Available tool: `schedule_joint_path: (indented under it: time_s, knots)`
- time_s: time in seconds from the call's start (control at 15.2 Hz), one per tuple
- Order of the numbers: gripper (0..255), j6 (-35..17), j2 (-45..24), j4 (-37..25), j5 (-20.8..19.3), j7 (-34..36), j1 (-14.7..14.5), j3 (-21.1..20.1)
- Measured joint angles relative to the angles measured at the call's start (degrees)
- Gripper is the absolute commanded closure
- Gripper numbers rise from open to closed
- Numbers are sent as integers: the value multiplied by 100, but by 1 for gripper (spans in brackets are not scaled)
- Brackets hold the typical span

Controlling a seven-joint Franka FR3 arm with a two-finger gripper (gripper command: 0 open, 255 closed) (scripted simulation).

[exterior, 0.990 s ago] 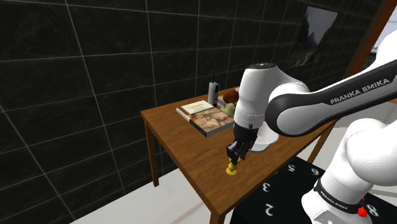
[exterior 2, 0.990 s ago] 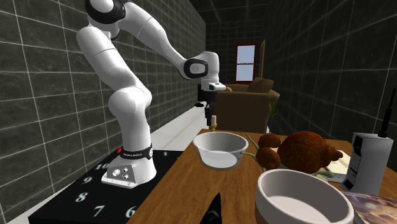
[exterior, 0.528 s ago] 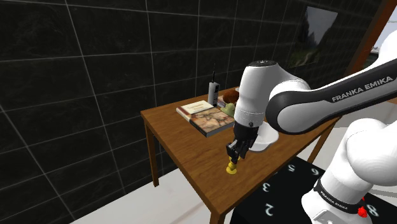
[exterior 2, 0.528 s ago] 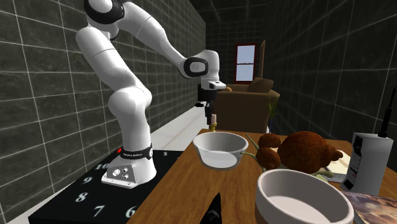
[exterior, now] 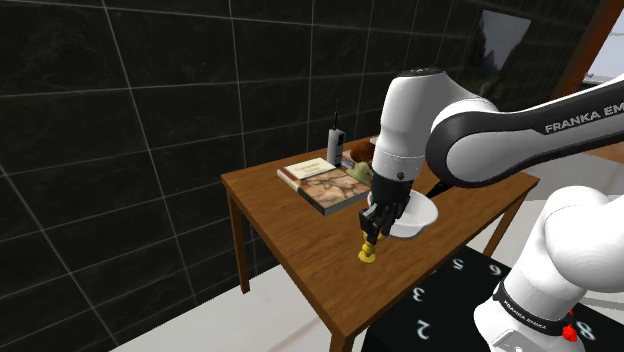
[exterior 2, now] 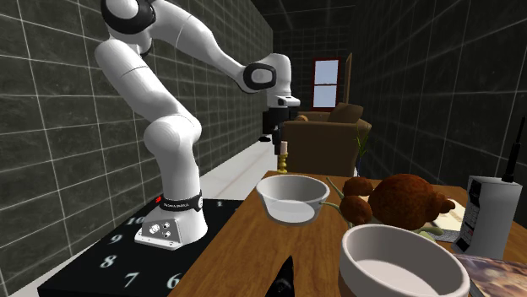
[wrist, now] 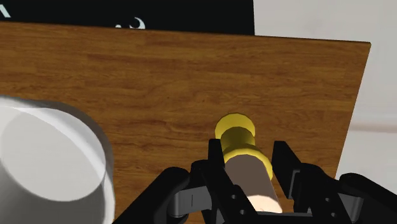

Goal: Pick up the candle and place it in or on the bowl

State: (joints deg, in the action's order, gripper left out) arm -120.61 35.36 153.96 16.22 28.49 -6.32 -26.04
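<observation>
Tool (exterior: 370, 238) grasping candle (wrist: 245, 162) above table (exterior: 290, 225) | bowl (wrist: 57, 165) just beside | book (exterior: 325, 182) well apart

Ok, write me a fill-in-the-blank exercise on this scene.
The black jaws are ___ on the pale candle with a yellow base. The candle hangs clear of the ___ wooden table. Inside the round white bowl beside the candle there is ___.
Missing words: shut; brown; nothing.
</observation>
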Motion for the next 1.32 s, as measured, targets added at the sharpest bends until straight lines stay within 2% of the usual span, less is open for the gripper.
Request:
schedule_joint_path:
  time_s: [1.32]
  knots:
    - [255, 1664, 428, -1237, -267, 9, 72, 387]
